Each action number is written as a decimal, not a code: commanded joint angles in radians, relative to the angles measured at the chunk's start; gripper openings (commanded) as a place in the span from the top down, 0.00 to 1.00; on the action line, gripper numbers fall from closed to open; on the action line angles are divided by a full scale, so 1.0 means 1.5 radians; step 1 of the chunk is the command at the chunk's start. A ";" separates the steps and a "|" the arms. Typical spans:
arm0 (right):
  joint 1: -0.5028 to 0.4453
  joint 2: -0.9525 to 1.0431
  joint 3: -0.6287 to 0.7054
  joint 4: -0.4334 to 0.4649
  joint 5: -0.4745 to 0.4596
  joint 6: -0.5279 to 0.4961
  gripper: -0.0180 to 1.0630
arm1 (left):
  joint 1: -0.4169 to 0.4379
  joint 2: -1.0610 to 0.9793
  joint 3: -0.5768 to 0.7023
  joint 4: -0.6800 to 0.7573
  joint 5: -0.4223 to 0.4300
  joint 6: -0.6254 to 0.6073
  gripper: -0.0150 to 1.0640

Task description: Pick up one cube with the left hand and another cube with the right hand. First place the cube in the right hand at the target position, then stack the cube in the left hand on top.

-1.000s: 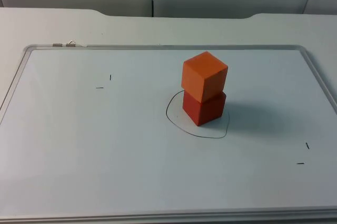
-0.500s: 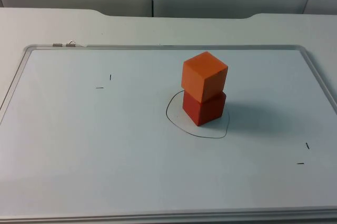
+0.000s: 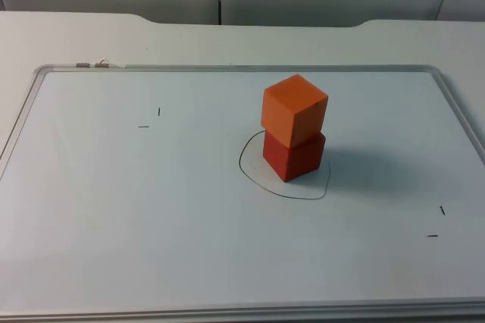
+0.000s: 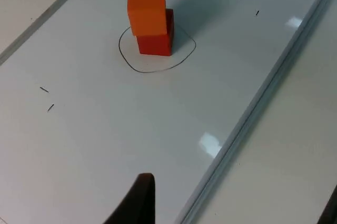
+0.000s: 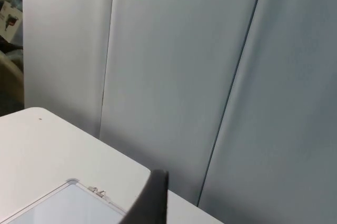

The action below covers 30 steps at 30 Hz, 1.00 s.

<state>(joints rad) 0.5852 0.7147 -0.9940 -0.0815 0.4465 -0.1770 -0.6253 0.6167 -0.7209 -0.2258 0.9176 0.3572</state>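
While the orange foam cube [image 3: 295, 109] sits on the red foam cube [image 3: 295, 156] inside the drawn black outline [image 3: 254, 179], the left claw is open and the right claw part open.

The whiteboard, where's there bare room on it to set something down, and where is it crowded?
The whiteboard is bare between its left frame and the drawn outline, apart from two small pen ticks, and along its near edge. Right of the stack it is bare too, out to two more ticks. It is crowded only at the outline, where the orange cube sits on the red cube.
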 commanded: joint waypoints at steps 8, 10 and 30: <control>0.003 -0.002 0.002 0.005 0.005 -0.004 0.16 | -0.004 -0.256 0.105 0.062 0.015 -0.130 0.01; 0.003 -0.002 0.002 0.005 0.007 -0.004 0.16 | -0.004 -0.311 0.120 0.069 0.025 -0.147 0.01; 0.003 -0.002 0.002 0.005 0.013 -0.004 0.16 | -0.004 -0.411 0.138 0.175 0.106 -0.245 0.01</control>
<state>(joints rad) 0.5852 0.7147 -0.9940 -0.0795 0.4672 -0.1770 -0.6253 0.0048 -0.5163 0.0127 1.0754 0.0295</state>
